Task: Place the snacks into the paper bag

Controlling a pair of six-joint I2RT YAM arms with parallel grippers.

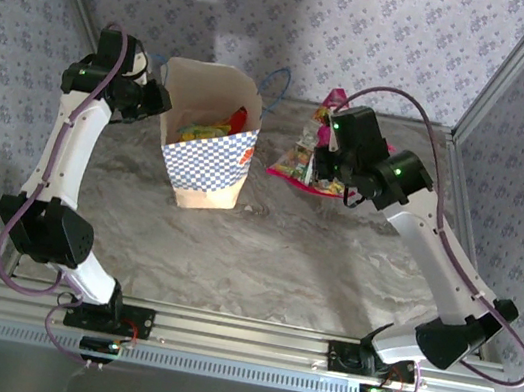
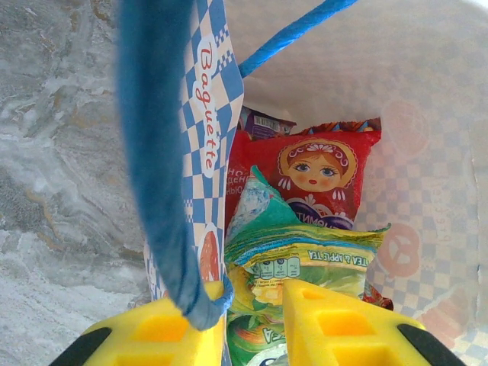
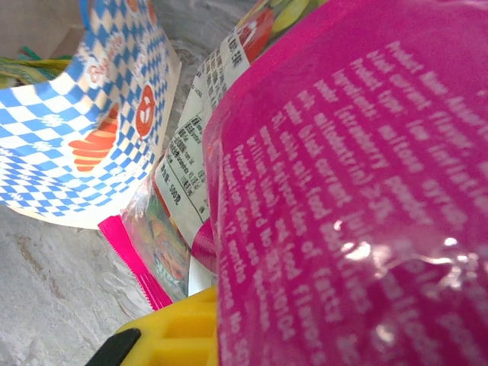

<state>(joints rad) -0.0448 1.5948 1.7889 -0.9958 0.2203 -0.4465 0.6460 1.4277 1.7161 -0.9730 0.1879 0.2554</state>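
The paper bag point(image 1: 205, 161) stands upright at the left of centre with its mouth open. A red packet point(image 2: 320, 175), a green-yellow packet point(image 2: 305, 263) and a purple one point(image 2: 263, 122) lie inside it. My left gripper point(image 1: 160, 102) hangs over the bag's left rim. In the left wrist view its jaws point(image 2: 255, 328) stand apart, the bag wall point(image 2: 206, 137) and blue cord handle point(image 2: 156, 152) against the left finger. To the right of the bag, my right gripper point(image 1: 327, 172) is shut on a magenta packet point(image 3: 343, 191) among other snacks point(image 1: 301, 157). A white-labelled packet point(image 3: 183, 160) lies beside it.
The bag's second blue handle point(image 1: 279, 87) sticks up behind it. Patterned walls and metal posts point(image 1: 502, 71) enclose the marble table point(image 1: 281, 260). An aluminium rail point(image 1: 238, 334) runs along the near edge, carrying both arm bases.
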